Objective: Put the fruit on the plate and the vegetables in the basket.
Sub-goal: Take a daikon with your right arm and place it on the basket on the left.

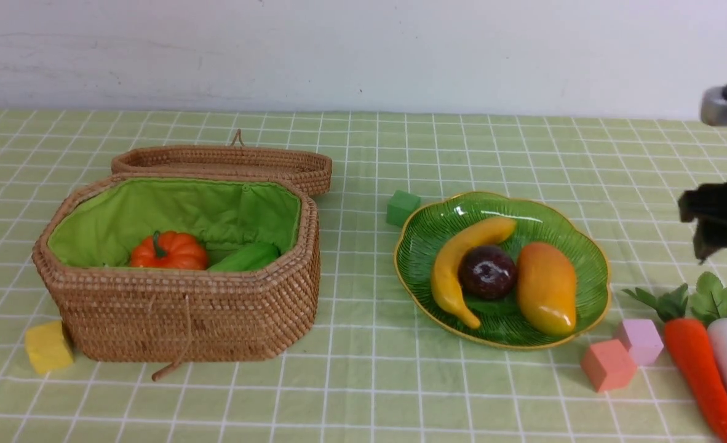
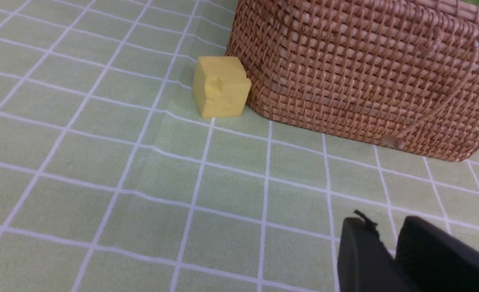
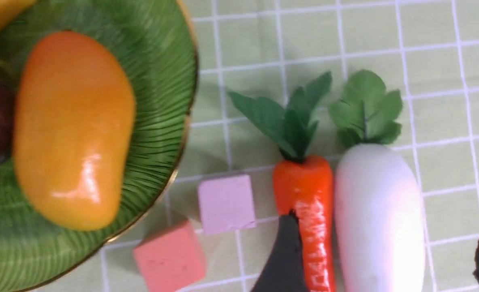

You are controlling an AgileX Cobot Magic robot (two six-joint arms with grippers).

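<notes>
My right fingers (image 3: 286,259), spread apart, hover over the carrot (image 3: 310,211) and white radish (image 3: 379,219) lying side by side beside the plate (image 3: 158,81), leaves away from me; my left fingers (image 2: 365,259) rest slightly apart near the basket (image 2: 345,73).

Bright, even, diffuse light from overhead fills all three views. Shadows are soft and short: a pale one hugs the base of the basket (image 1: 179,314) on the worktop (image 1: 363,381), and another lies just outside the rim of the plate (image 3: 158,134) in the right wrist view. White glare spots sit on the mango (image 1: 547,287), the plum (image 1: 488,271) and the carrot (image 3: 310,215). The front view is sharp at centre, but the right end effector (image 1: 708,231) at its edge is a dark, blurred smear. The right wrist view is soft throughout, and its near black fingertips (image 3: 286,259) are out of focus. The left wrist view shows the weave crisply; the left end effector (image 2: 387,243) is underexposed.
</notes>
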